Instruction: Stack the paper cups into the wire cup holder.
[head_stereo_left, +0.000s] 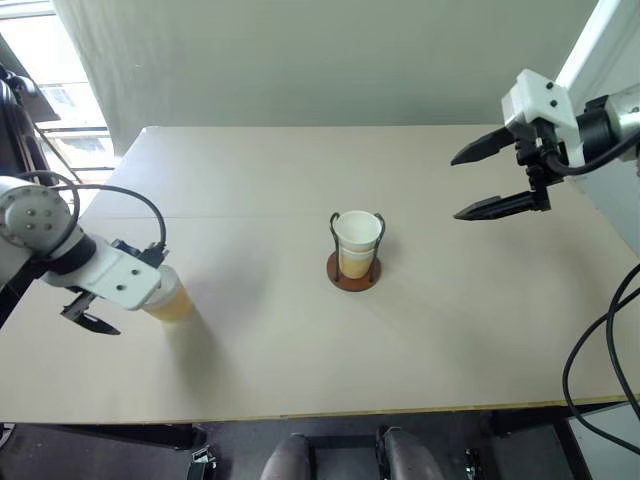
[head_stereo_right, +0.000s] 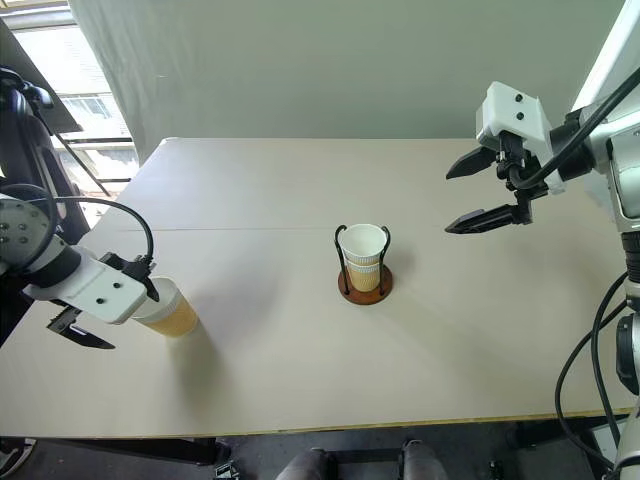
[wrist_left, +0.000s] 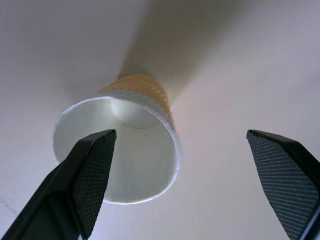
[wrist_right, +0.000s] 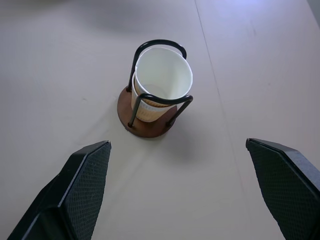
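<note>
Left hand (head_stereo_right: 100, 318) hanging wide open low over the counter (head_stereo_right: 300, 380), pointing steeply down, gripping nothing. Sitting directly under it, a loose cup (head_stereo_right: 170, 312), upright on the counter, white mouth facing up into the hand, tan body below. In the left wrist view, one finger (wrist_left: 92, 165) lying across the near part of that cup's (wrist_left: 125, 150) rim, the other finger (wrist_left: 285, 175) standing well off to the cup's far side over bare counter; impossible telling whether the near finger is touching the rim or just passing in front of it. Right hand (head_stereo_left: 495, 180) hovering high above the counter, likewise spread wide and carrying nothing, pointing down and inward. Ahead of and below that hand, well apart from it, the holder (wrist_right: 147, 125) standing upright on its round reddish-brown base, near the middle of the counter. Nested between its two black wire loops, cups (wrist_right: 162, 80), white mouth up, a tan band showing beneath the white upper wall; looking like more than one nested together, though the count not being clear. In the right wrist view, the holder lying between the two spread fingers and beyond their tips, nearer one finger (wrist_right: 82, 185) than the other. Loose cup and holder staying well apart from each other, bare counter between them.
</note>
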